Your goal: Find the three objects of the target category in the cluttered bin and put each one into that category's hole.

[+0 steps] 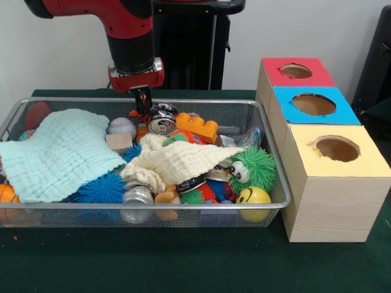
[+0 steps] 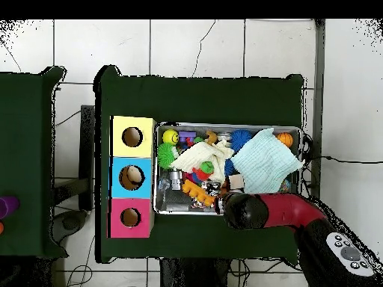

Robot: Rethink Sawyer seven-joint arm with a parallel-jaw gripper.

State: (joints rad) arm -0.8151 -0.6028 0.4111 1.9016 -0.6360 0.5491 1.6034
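My gripper hangs at the far rim of the wire bin, just left of a crushed silver can and close above the clutter. A small orange toy is visibly held. More dented cans lie under the cream cloth: one at the near rim and one by the green fuzzy toy. Beside the bin stand three boxes with round holes: red, blue and yellow. From overhead, the red arm covers the gripper at the bin's edge.
A mint cloth covers the bin's left half. An orange brick, a baseball, a wooden block, a blue spiky ball and a yellow smiley ball also fill the bin. Green tablecloth surrounds it.
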